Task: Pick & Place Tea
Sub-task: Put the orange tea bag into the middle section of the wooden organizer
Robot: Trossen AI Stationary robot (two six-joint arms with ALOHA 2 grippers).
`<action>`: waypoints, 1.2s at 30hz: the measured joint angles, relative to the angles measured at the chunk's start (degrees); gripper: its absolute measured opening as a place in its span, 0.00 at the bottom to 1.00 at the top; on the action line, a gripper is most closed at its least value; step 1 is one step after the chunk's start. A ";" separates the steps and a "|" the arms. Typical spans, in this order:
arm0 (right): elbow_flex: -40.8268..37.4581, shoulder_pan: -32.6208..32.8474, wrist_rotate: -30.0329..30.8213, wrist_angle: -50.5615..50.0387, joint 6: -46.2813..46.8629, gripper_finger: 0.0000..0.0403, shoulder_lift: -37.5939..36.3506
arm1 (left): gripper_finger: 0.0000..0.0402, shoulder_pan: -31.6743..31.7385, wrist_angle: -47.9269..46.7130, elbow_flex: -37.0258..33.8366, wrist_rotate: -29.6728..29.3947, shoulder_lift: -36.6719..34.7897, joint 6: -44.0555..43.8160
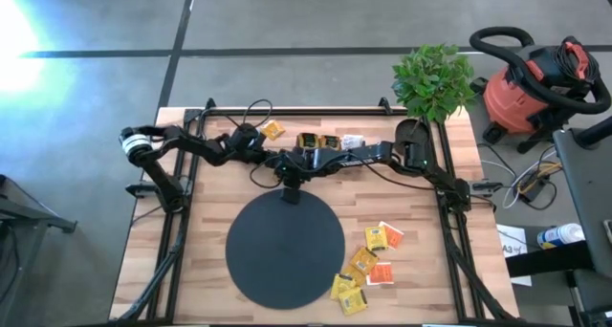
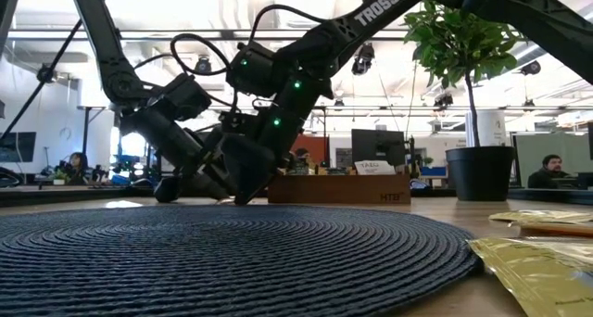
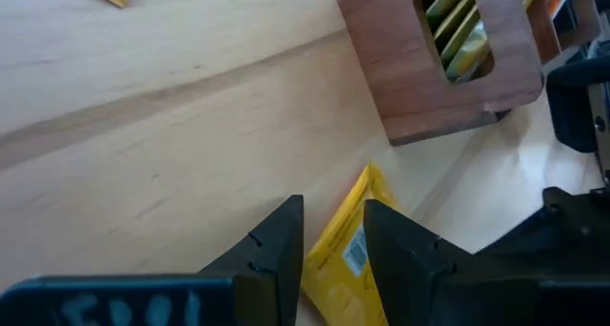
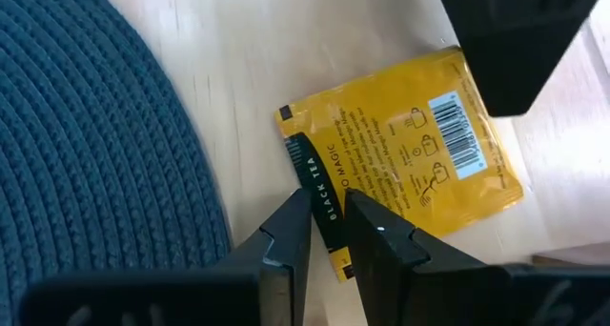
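Both grippers meet over one yellow tea sachet [image 4: 400, 169] just beyond the black disc [image 1: 285, 248]: right gripper [image 4: 324, 216] slightly open over its edge, left gripper [image 3: 334, 233] straddling it, slightly parted. Lift slowly, keeping the sachet flat.

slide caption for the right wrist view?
Right pincer slightly open over the edge of a yellow tea sachet lying beside the dark woven mat.
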 joint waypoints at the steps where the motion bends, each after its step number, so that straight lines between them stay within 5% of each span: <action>1: 0.02 0.00 -0.02 0.08 -0.51 0.17 0.09 | 0.29 0.00 -0.02 0.03 0.26 0.34 -0.12; 19: 0.02 0.00 0.34 1.28 -1.19 0.17 0.48 | 0.29 0.00 -4.01 1.84 10.43 -2.08 -2.94; 24: 0.18 0.15 4.45 1.71 -0.78 0.17 0.50 | 0.29 -0.02 -4.02 1.80 11.99 -2.35 -4.69; 36: 2.45 0.00 0.24 1.88 -1.03 0.17 0.37 | 0.29 0.17 -4.93 1.18 14.89 -5.92 -7.94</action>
